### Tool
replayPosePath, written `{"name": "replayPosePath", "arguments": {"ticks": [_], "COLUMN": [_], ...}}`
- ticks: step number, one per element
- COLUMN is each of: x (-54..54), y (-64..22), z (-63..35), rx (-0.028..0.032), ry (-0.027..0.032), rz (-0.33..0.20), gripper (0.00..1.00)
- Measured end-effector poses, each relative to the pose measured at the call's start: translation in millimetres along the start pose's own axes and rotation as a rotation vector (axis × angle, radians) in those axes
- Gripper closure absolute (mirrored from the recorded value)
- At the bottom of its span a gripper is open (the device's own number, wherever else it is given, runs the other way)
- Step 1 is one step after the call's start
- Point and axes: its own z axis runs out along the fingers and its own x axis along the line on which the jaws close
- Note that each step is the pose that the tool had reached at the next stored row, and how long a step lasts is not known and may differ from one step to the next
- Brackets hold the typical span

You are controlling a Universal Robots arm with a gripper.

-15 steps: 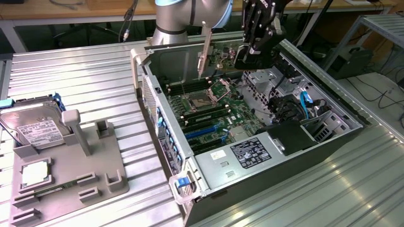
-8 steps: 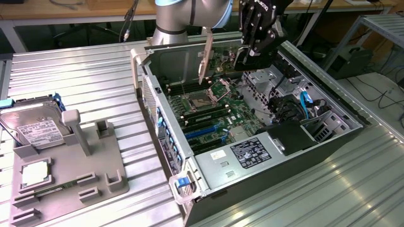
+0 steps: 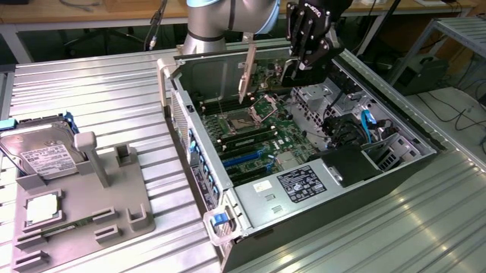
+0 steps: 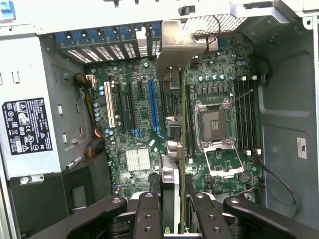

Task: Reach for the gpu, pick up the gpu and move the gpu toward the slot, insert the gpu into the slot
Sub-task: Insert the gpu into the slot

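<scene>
Exterior view: the gpu [image 3: 246, 71] hangs from the gripper [image 3: 297, 77] above the open case [image 3: 334, 187], clear of the motherboard [image 3: 262, 142]; any tilt going down could snag its bracket on the case wall. Wrist view: the card lies beside the blue slot [image 4: 153, 109], not over it, so pressing here would likely miss; the jaws are nearly closed, pinching the thin card between them

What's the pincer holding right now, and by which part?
The pincer holds the gpu by its upper edge, near the end away from its silver bracket.
</scene>
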Motion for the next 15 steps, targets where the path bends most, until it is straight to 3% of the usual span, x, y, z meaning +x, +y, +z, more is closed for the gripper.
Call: {"name": "replayPosePath", "arguments": {"ticks": [3,15], "x": [-0.3,-0.2], "y": [0.0,0.1], "z": [2.4,7.3], "rx": [-0.0006,0.0028], "ry": [-0.0049,-0.0055], "rz": [-0.008,-0.027], "gripper": [0.73,0.73]}}
